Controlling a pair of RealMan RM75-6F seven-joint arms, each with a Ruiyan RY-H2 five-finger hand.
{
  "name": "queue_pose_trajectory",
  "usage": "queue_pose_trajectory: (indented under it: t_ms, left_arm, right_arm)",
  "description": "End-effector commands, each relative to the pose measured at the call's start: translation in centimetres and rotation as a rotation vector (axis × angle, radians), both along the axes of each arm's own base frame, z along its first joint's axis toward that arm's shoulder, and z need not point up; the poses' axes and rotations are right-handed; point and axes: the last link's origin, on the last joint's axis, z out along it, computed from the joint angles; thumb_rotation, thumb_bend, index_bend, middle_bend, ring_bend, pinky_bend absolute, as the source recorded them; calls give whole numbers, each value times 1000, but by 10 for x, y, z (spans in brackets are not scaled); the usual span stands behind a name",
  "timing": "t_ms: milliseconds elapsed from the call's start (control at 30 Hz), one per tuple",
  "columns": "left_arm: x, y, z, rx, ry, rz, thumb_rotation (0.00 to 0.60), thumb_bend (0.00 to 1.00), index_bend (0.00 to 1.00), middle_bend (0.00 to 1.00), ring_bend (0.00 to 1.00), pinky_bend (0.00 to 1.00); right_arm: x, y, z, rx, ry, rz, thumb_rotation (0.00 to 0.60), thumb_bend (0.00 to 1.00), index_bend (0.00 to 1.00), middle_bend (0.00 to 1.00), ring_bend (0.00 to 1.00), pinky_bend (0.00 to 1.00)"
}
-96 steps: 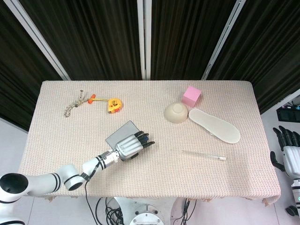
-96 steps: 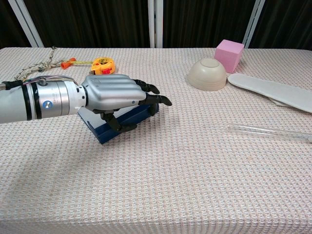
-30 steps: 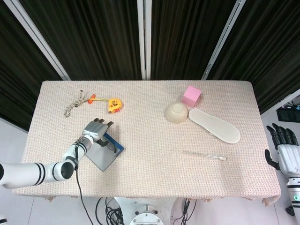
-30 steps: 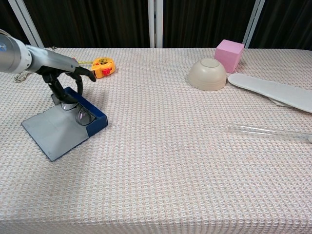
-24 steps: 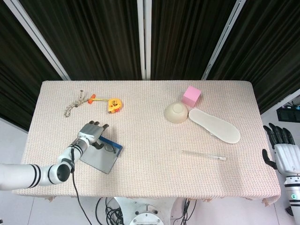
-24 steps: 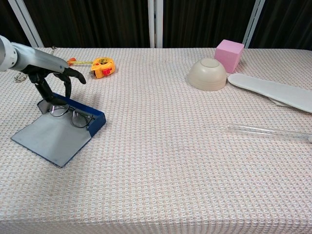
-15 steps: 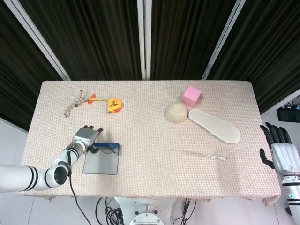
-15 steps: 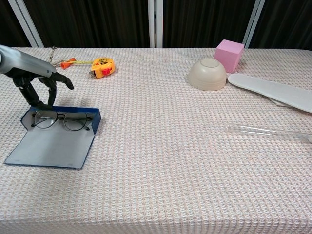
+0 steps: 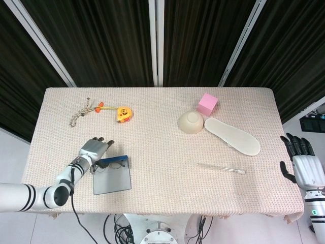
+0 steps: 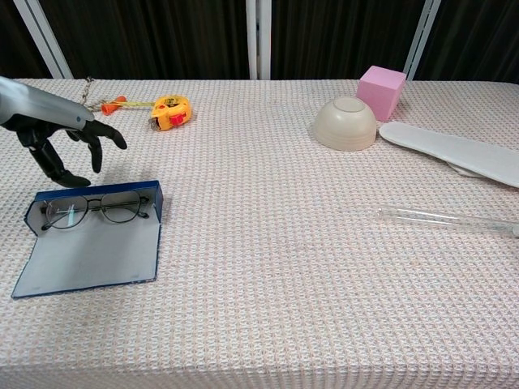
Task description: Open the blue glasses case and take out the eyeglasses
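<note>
The blue glasses case [image 9: 112, 176] [image 10: 89, 247] lies open on the left part of the table, its grey lid flat toward the front edge. Dark-rimmed eyeglasses [image 9: 107, 165] [image 10: 91, 211] rest in its tray. My left hand [image 9: 93, 149] [image 10: 57, 135] hovers just behind and left of the case, fingers spread and curved down, holding nothing and clear of the case. My right hand [image 9: 299, 161] hangs off the table's right edge with fingers apart and empty.
A yellow tape measure [image 9: 123, 113] [image 10: 169, 110] and a knotted cord [image 9: 82, 113] lie at the back left. A beige bowl [image 9: 190, 122] [image 10: 345, 123], a pink block [image 9: 207, 104] [image 10: 381, 90], a white insole [image 9: 231, 135] and a clear tube [image 10: 446, 219] sit to the right.
My left hand flipped the case open and dragged it leftward and forward, then lifted off it. The lid now lies flat with the glasses showing. The right hand shifted slightly.
</note>
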Motion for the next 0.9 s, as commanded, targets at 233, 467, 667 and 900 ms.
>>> queue_pose_trajectory:
  t_ms: [233, 467, 667, 900]
  left_arm:
    - [-12, -8, 2, 201, -155, -77, 533, 194, 94, 179, 12, 128]
    - [-32, -16, -6, 176, -179, -23, 567, 194, 169, 173, 20, 134]
    - [-35, -14, -17, 132, -205, 14, 498, 201, 241, 162, 22, 137]
    - [-32, -9, -26, 112, -222, 37, 478, 238, 271, 162, 23, 137]
  right_arm:
    - [0, -1, 4, -14, -3, 2, 600, 455, 0, 0, 0, 0]
    - [1, -2, 6, -18, -13, 10, 600, 455, 0, 0, 0, 0]
    - [-1, 1, 8, -25, -23, 7, 600, 456, 0, 0, 0, 0]
    - [-3, 2, 13, -37, -34, 3, 600, 452, 0, 0, 0, 0]
